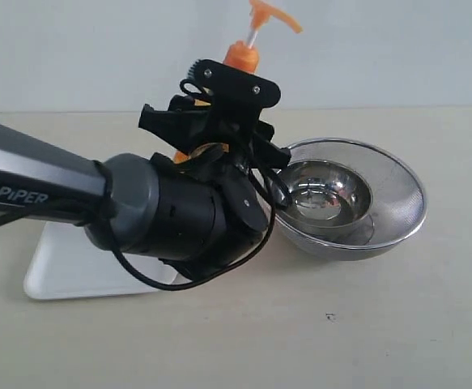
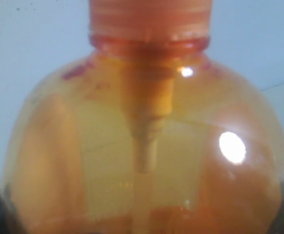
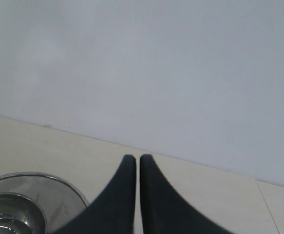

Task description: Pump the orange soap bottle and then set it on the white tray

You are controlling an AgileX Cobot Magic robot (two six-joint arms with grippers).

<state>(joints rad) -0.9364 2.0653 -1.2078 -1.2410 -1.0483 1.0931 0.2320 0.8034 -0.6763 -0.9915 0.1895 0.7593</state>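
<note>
**Three ways this carry could fail, biggest first**

Biggest: a slip. The left gripper (image 1: 219,134) sits around the rounded shoulder of the orange soap bottle (image 2: 146,146), which fills its wrist camera right up to the neck. The jaws actually press on it. A curved, glossy, liquid-heavy body could slide down through a loose hold or tip out of it.

Next: a collision. The steel bowls (image 1: 397,219) lie just beside the gripper, on the side away from its arm, and a swing that way would knock them. The white tray (image 1: 53,267) lies under the arm, behind the gripper's wrist. A set-down that falls short could catch its raised rim and topple the bottle.

Smallest: the pump head (image 1: 272,14) stands raised above the gripper on its white stem. The right gripper (image 3: 138,163), fingers together and empty, looks free to press it. An off-centre push would lever the bottle sideways.
</note>
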